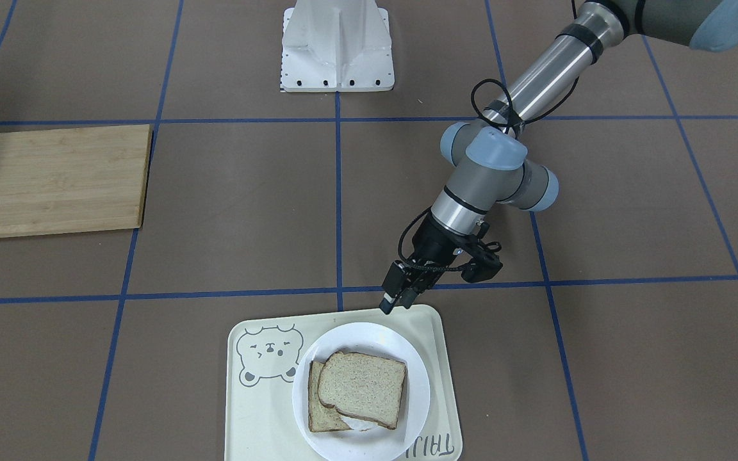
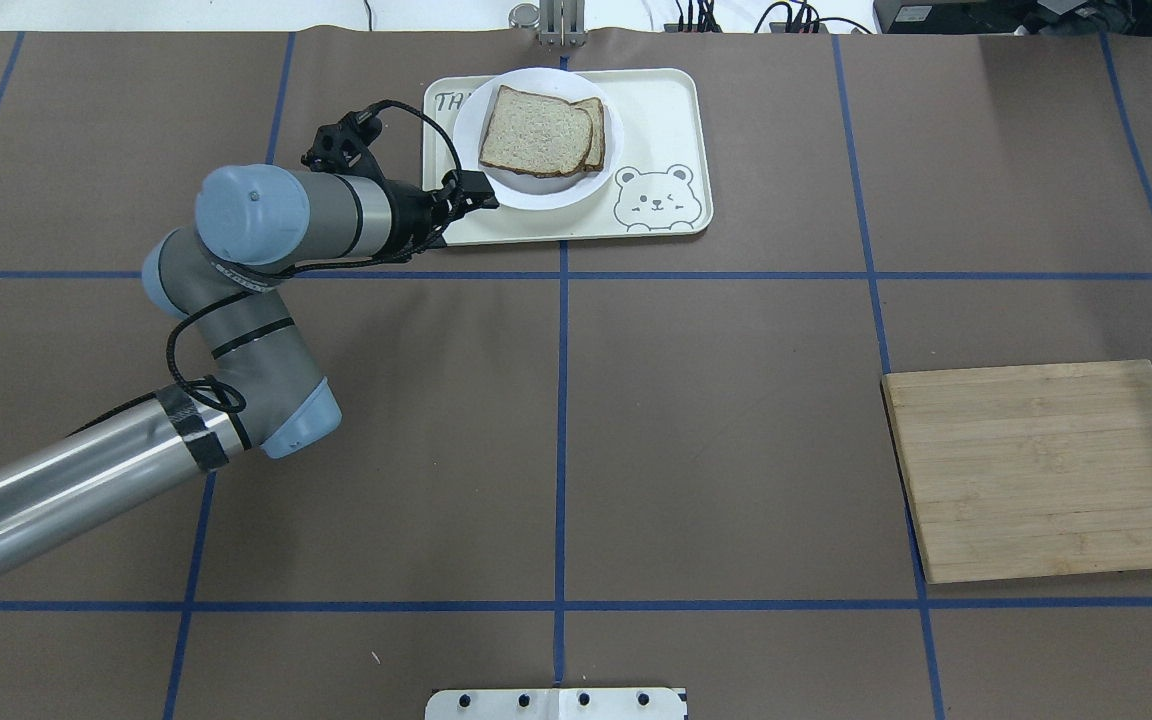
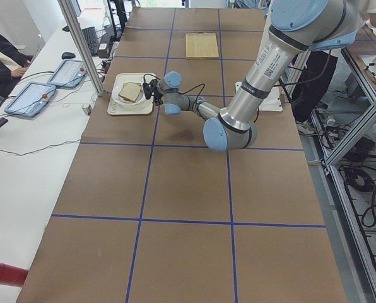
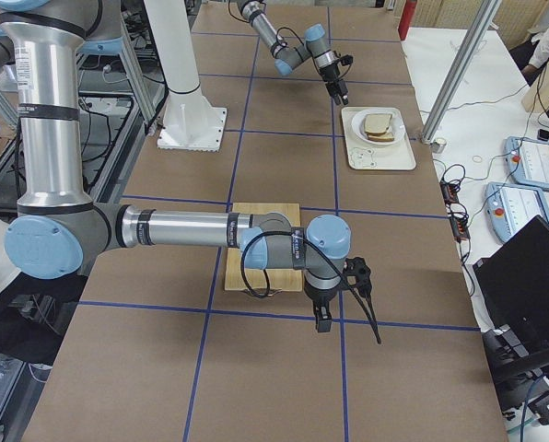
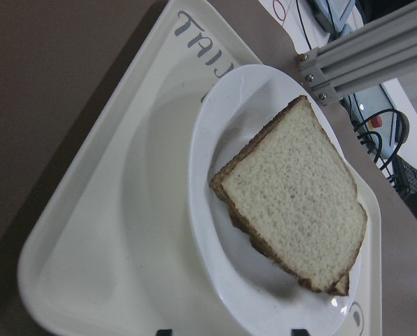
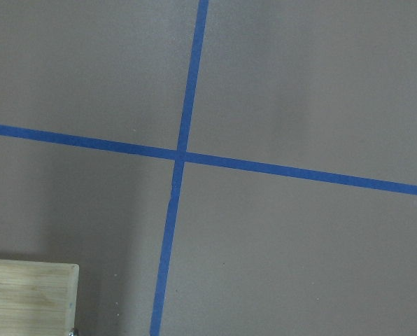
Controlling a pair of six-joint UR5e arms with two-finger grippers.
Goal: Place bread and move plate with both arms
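Two slices of bread are stacked on the white plate (image 1: 421,384), the top slice (image 1: 361,397) lying over the lower one (image 1: 319,417). A bit of white egg (image 1: 362,424) shows under them. The plate sits on the cream bear tray (image 1: 266,416). My left gripper (image 1: 398,301) is open and empty, hovering at the tray's robot-side edge by the plate's rim (image 2: 546,197). The left wrist view shows the bread (image 5: 292,196), the plate (image 5: 208,182) and two fingertips (image 5: 164,332). My right gripper (image 4: 322,322) hangs over the table beside the cutting board; I cannot tell if it is open.
A wooden cutting board (image 2: 1046,470) lies on the robot's right side; its corner shows in the right wrist view (image 6: 26,297). The white fixed base (image 1: 337,48) stands at the robot's edge. An aluminium post (image 5: 362,49) stands just beyond the tray. Blue tape lines cross the brown table.
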